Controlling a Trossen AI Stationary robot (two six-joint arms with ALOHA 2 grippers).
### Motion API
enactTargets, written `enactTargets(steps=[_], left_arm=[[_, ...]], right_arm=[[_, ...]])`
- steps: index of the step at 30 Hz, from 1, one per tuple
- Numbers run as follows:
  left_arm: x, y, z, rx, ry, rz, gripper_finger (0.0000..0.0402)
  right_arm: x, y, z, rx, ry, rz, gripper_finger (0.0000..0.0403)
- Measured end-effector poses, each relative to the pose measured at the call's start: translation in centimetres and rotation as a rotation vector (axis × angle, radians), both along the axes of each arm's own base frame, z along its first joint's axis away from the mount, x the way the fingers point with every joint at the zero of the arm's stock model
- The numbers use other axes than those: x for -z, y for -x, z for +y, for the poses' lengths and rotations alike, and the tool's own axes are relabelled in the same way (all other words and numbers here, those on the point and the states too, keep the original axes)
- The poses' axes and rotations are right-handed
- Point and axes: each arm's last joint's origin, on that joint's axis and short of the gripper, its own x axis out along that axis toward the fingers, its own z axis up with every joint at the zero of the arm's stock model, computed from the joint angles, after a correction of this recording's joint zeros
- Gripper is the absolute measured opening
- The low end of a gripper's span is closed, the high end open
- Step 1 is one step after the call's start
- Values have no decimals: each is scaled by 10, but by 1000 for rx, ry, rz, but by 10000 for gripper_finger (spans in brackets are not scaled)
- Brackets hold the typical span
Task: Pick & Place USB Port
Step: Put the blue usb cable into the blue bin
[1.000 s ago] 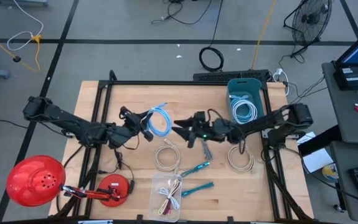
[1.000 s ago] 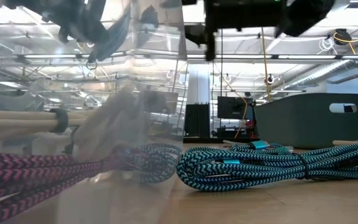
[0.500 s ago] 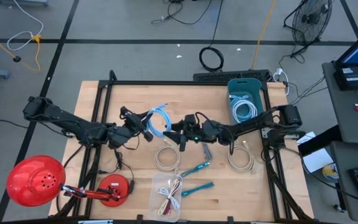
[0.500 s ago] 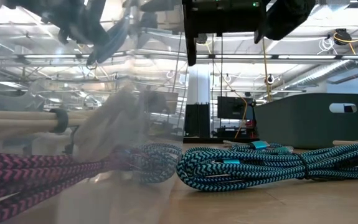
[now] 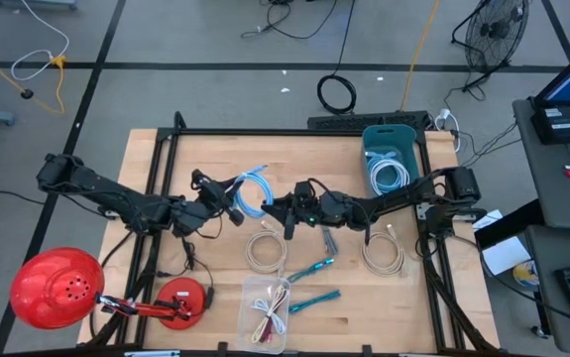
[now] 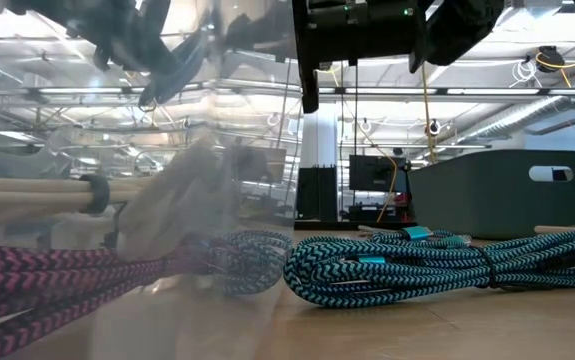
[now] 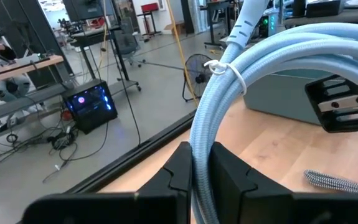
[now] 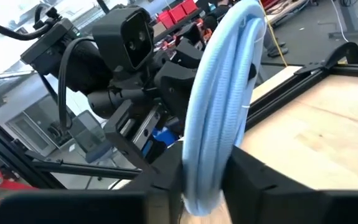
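A light-blue USB cable coil hangs in the air over the table's middle, between my two grippers. My left gripper comes from the table's left and is shut on the coil's left side. My right gripper comes from the right and is shut on the coil's right side. In the left wrist view a white tie binds the coil, and a finger of my right gripper shows behind it. A teal bin at the back right holds another pale coil. My left gripper pinches the bundled strands of the coil's left side between its two fingers, several strands together. The fingers reach in about level from the table's left. The coil stands on edge beyond them, clear of the table. My right gripper pinches the bundled strands of the coil's right side between its two fingers. The fingers come about level from the table's right. The coil rises upright past them, clear of the table.
Two beige coils lie nearer the front edge. Beside them are teal cables and a clear plastic box of cables. A red lamp stands at the front left. A black frame rims the table.
My right gripper has moved toward the table's left up to the light-blue coil, and its fingers have closed onto the coil's right side. My left gripper has kept the coil in the air in the same place.
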Motion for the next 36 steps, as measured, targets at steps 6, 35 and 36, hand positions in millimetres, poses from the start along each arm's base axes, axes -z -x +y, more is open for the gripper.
enactTargets(steps=[6,35,36], left_arm=[[0,1,-5,10,-4,-1,45],[-11,31,-41,-236,-129,-67,90],[-11,31,-41,-236,-127,-69,90]], right_arm=[[0,0,1,-2,35,6,31],[-102,169,43,645,666,-95,31],[-99,181,37,645,671,-102,31]])
